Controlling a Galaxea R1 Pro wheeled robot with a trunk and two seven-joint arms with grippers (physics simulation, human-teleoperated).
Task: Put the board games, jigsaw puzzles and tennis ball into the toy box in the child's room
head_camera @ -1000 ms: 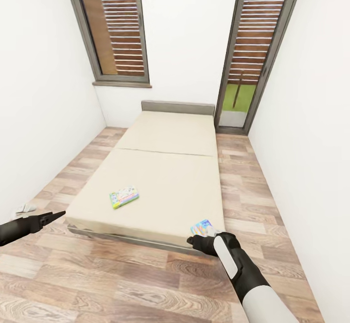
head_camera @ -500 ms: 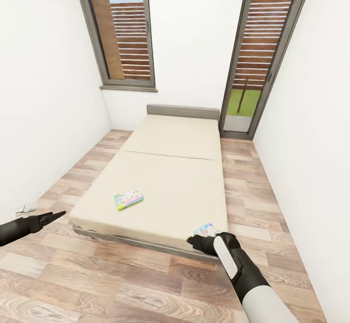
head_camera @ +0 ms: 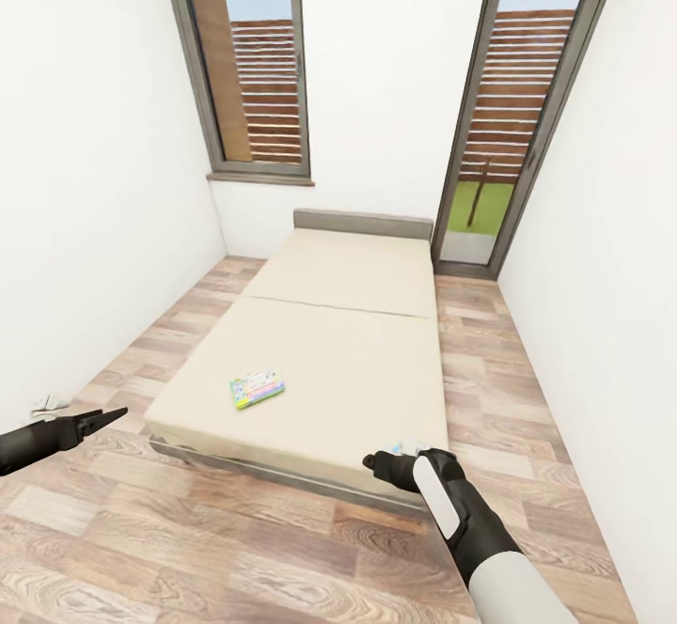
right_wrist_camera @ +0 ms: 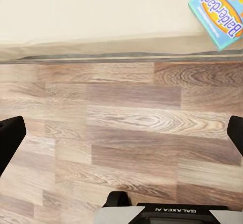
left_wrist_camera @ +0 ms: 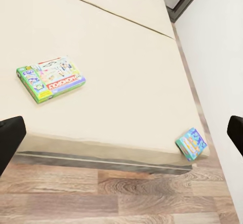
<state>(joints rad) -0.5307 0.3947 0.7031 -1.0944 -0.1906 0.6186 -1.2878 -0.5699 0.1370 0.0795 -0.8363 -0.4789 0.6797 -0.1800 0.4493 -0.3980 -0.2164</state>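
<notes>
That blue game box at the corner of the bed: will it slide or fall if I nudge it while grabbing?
Probably. The blue board game sits tilted at the corner of the bed, so a sideways push could tip it onto the floor. It looks like thin, stiff card, likely light, and should not flex. Its glossy-looking face may slide easily on the mattress.

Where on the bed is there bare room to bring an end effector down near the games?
The mattress is bare between the green board game and the blue board game at the foot corner, and beyond the seam toward the headboard. Tightest is that corner, the blue game lying at the edge.
</notes>
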